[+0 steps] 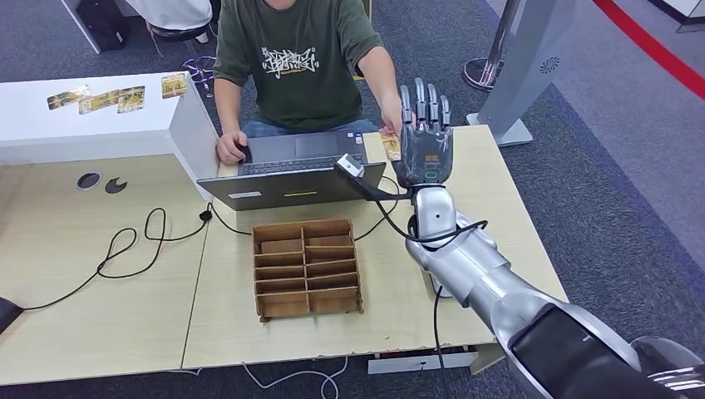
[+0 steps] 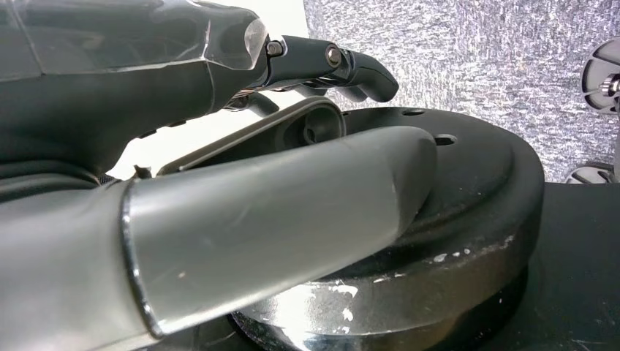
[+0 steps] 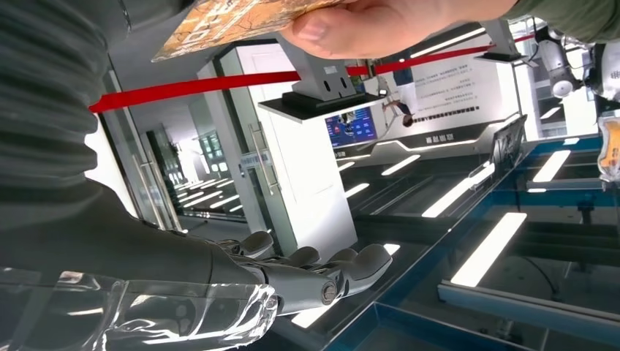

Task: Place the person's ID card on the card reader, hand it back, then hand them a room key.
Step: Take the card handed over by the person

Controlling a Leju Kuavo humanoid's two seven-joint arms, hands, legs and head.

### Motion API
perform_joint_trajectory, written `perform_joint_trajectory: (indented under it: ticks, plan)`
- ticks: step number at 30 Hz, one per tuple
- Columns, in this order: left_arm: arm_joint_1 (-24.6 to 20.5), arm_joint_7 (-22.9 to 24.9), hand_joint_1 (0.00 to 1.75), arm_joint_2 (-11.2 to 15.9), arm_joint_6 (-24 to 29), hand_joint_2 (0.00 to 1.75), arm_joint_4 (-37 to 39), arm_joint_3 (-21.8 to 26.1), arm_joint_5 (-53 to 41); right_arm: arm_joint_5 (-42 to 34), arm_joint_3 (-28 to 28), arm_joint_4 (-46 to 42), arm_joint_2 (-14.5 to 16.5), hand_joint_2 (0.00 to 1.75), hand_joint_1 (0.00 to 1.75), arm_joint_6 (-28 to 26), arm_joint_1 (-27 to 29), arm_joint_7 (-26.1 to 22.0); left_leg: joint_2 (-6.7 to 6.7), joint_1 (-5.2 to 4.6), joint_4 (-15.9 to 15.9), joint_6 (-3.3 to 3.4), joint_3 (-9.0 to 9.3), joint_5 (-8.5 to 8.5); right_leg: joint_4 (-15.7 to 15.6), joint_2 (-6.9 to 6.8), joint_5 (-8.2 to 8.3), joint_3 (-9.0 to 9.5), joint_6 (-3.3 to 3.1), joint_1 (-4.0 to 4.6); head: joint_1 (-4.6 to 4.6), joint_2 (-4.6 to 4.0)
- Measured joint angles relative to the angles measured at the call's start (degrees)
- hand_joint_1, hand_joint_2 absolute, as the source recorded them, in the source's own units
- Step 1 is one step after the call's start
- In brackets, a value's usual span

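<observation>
A person in a green shirt sits behind an open laptop. Their hand holds out an orange patterned ID card at the laptop's right corner. My right hand stands upright right beside that card, palm toward the person, fingers straight and apart, holding nothing. In the right wrist view the card is pinched by the person's thumb, apart from my fingers. Several similar cards lie on a white box at the back left. My left hand hangs by a black round base, empty, fingers loosely apart.
A wooden divided tray sits in the middle of the wooden table. A black cable loops across the left half toward a dark device at the left edge. Two dark round marks lie near the white box. A grey stand is at the back right.
</observation>
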Motion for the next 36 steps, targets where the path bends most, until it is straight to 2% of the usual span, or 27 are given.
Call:
perform_joint_trajectory:
  ticks: [13,15,16,17,19,20,36]
  plan:
    - [0.1,0.0,0.0,0.2,0.1,0.0,0.0,0.0,0.4,0.0,-1.5,-5.8,-0.9,1.75,0.0,0.0,1.5,-0.5,0.0,0.0,0.0,0.0,-0.01,0.0,0.0,0.0,0.0,-0.02,0.0,0.0,0.0,0.01]
    - [0.1,0.0,0.0,0.2,0.1,0.0,0.0,0.0,0.4,0.0,-1.6,-6.3,-1.0,1.75,0.12,0.0,1.7,-0.5,0.0,0.0,0.0,0.0,-0.01,0.0,0.0,0.0,0.0,-0.02,0.0,0.0,0.0,0.01]
    - [0.1,0.0,0.0,0.2,0.1,0.0,0.0,0.0,0.4,0.0,-1.7,-6.6,-1.0,1.75,0.45,0.0,1.8,-0.6,0.0,0.0,0.0,0.0,0.0,0.0,0.0,0.0,0.0,-0.02,0.0,0.0,0.0,0.01]
    - [0.1,0.0,0.0,0.2,0.1,0.0,0.0,0.0,0.5,0.0,-1.8,-6.8,-1.0,1.75,0.88,0.0,1.9,-0.7,0.0,0.0,0.0,0.0,-0.01,0.0,0.0,0.0,0.0,-0.02,0.0,0.0,0.0,0.01]
    - [0.1,0.0,0.0,0.3,0.1,0.0,0.0,-0.1,0.5,0.0,-2.3,-7.4,-1.1,1.75,1.62,0.0,2.2,-1.1,0.0,0.0,0.0,0.0,-0.01,0.0,0.0,0.0,0.0,-0.02,0.0,0.0,0.0,0.01]
    - [0.1,0.0,0.0,0.3,0.1,0.0,0.0,-0.1,0.6,0.0,-2.6,-7.6,-1.1,1.75,1.73,0.0,2.4,-1.3,0.0,0.0,0.0,0.0,-0.01,0.0,0.0,0.0,0.0,-0.02,0.0,0.0,-0.01,0.01]
    - [0.1,0.0,0.0,0.3,0.2,0.0,0.0,-0.3,0.2,0.0,-5.4,-8.6,-1.1,1.75,1.75,0.0,3.4,-4.9,-0.01,0.0,0.0,0.0,-0.03,0.0,0.0,-0.02,0.0,-0.01,0.0,0.0,0.0,0.0]
